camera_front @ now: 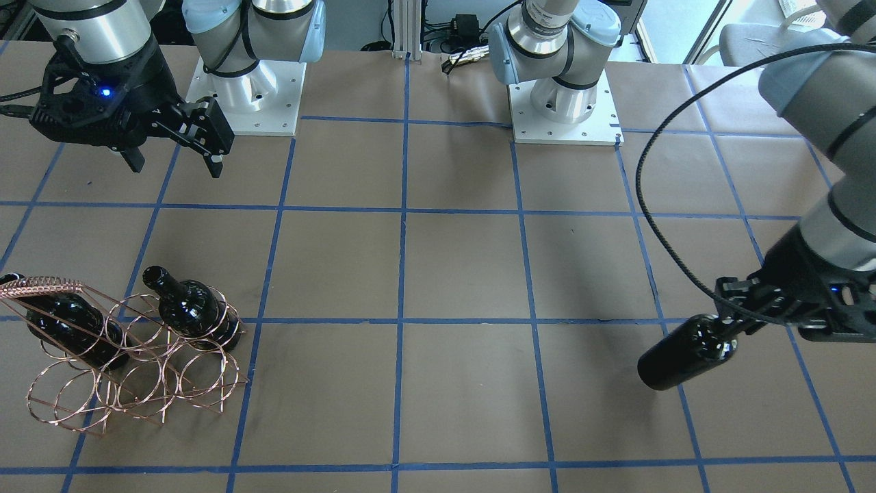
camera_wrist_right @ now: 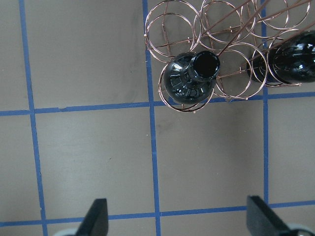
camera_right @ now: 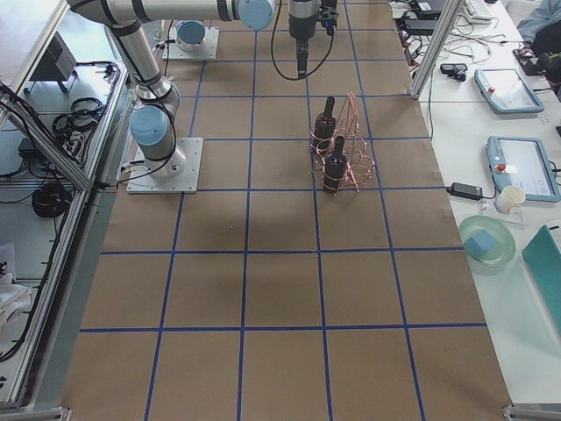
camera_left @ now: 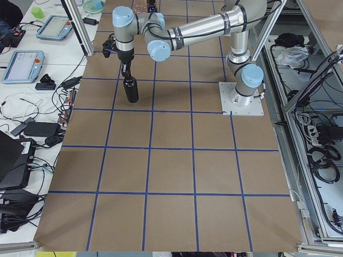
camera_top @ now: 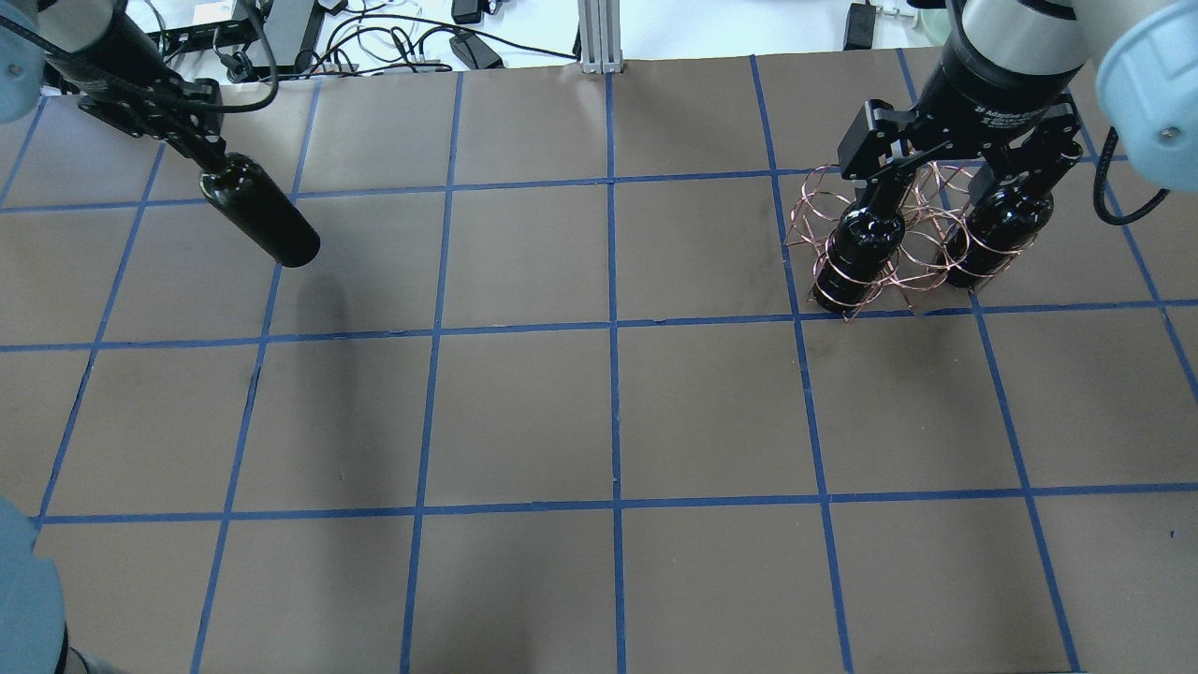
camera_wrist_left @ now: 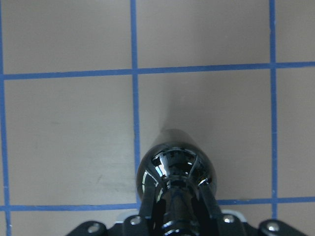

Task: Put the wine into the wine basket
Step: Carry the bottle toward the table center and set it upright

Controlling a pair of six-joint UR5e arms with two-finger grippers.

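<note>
My left gripper (camera_top: 204, 161) is shut on the neck of a near-black wine bottle (camera_top: 262, 223) and holds it upright at the table's far left. It also shows in the front view (camera_front: 684, 352) and the left wrist view (camera_wrist_left: 172, 164). The copper wire wine basket (camera_top: 816, 201) stands at the far right with two more bottles in its loops (camera_top: 856, 248) (camera_top: 997, 234). My right gripper (camera_top: 945, 183) is open and empty, well above the basket. In the right wrist view the basket (camera_wrist_right: 170, 24) and one bottle's mouth (camera_wrist_right: 205, 65) lie beyond the fingers (camera_wrist_right: 98, 219).
The table is brown paper with a blue tape grid (camera_top: 613, 328). The two arm bases (camera_front: 250, 96) (camera_front: 564, 103) stand at the robot's edge. Cables and boxes (camera_top: 393, 37) lie beyond the far edge. Several basket loops (camera_front: 68, 397) hold nothing.
</note>
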